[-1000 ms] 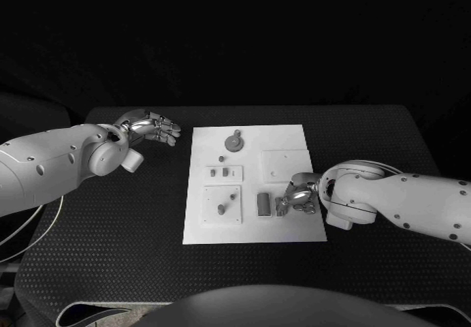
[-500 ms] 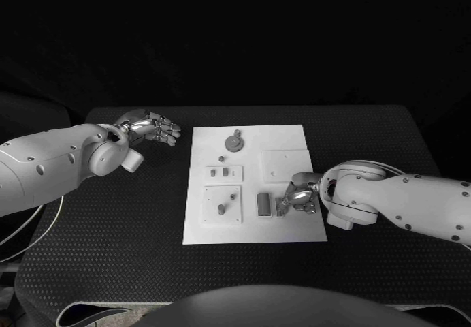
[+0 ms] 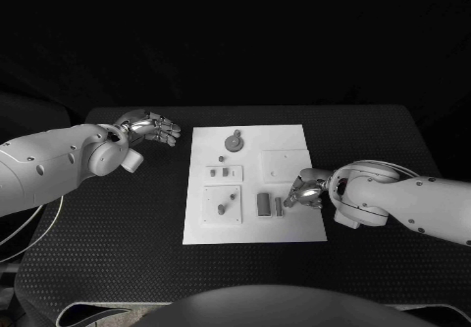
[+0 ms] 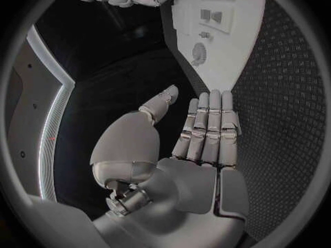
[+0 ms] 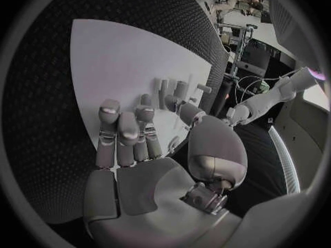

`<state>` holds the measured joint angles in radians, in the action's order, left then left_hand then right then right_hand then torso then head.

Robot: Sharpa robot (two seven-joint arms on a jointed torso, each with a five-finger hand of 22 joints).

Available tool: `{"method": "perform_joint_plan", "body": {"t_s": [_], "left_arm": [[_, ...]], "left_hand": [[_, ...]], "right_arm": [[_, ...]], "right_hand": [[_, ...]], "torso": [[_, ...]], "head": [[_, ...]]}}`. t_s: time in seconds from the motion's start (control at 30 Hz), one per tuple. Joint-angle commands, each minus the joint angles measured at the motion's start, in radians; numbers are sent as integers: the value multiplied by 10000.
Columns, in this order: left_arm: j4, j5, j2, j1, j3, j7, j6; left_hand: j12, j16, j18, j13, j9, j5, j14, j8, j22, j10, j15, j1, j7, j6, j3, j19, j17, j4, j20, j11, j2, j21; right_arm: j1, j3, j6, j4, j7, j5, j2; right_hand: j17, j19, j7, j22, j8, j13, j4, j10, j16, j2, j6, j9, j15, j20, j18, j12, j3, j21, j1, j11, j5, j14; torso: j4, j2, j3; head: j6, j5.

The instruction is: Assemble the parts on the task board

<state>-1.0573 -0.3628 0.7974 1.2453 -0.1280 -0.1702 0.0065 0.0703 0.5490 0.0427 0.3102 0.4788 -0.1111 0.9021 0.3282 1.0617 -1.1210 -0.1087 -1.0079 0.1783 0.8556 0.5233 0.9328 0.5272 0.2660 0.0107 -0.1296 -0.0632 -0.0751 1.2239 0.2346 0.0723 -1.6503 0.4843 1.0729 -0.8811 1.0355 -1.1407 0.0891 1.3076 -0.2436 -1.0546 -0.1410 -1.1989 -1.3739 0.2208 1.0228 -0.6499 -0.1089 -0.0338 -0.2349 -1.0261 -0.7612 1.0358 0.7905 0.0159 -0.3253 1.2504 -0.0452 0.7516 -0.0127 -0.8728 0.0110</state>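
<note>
With the left hand (image 3: pixel 149 129) spread empty at upper left, the right hand (image 3: pixel 306 193), empty too, hovers beside loose parts (image 3: pixel 270 203) on the board (image 3: pixel 253 228) at centre, drawing away from them.

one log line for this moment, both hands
left robot hand: open, off task board | right robot hand: open, holds nothing, beside grey parts

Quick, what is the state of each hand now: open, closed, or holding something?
Left hand: open, holds nothing, beside the task board.
Right hand: open, fingers apart over the board near the parts lying flat, nothing held.
</note>
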Motion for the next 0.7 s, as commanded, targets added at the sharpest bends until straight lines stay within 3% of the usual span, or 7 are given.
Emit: {"method": "perform_joint_plan", "body": {"t_s": [0.03,0.27,0.47,0.7], "left_arm": [[-7,16,-18,7,3,-57,139],[5,14,-39,5,3,-61,161],[8,14,-45,5,2,-60,157],[15,10,-58,4,2,-62,156]], "left_hand": [[47,-64,61,-16,-16,-63,38,45,15,-2,-17,-27,-3,-92,73,-40,12,-11,-3,-53,28,-21],[47,-66,62,-17,-17,-64,39,47,16,-2,-17,-28,-3,-92,76,-40,15,-12,-3,-53,33,-21],[47,-68,62,-18,-17,-65,39,47,16,-1,-17,-30,-3,-93,78,-40,18,-11,-3,-53,35,-21],[48,-71,62,-19,-18,-65,39,48,17,-1,-17,-31,-3,-95,80,-41,21,-10,-3,-53,36,-21]], "right_arm": [[-7,-3,673,-56,-898,820,-46],[-7,-4,1410,-82,-1879,1467,-60],[-8,-4,1378,47,-2032,1750,62],[-24,-1,1354,174,-2176,2236,260]], "right_hand": [[-60,-5,83,76,-11,16,-205,-7,57,-8,-60,-12,-54,-80,-269,-33,-27,-29,306,-21,55,21],[-187,-37,189,44,96,18,-704,8,150,-36,-345,9,23,-103,-269,-49,-93,-88,1375,-121,60,-23],[-225,-26,320,33,296,20,-811,32,188,-103,-720,125,130,-85,-269,-64,-38,-136,1864,-244,57,-44],[-221,6,361,39,326,21,-886,77,206,-140,-775,186,176,-71,-269,-72,-11,-165,2152,-285,52,-74]], "torso": [[-1,3,-2],[2,3,-10],[2,3,0],[-5,5,-2]], "head": [[2,10],[2,9],[2,-16],[2,-26]]}}
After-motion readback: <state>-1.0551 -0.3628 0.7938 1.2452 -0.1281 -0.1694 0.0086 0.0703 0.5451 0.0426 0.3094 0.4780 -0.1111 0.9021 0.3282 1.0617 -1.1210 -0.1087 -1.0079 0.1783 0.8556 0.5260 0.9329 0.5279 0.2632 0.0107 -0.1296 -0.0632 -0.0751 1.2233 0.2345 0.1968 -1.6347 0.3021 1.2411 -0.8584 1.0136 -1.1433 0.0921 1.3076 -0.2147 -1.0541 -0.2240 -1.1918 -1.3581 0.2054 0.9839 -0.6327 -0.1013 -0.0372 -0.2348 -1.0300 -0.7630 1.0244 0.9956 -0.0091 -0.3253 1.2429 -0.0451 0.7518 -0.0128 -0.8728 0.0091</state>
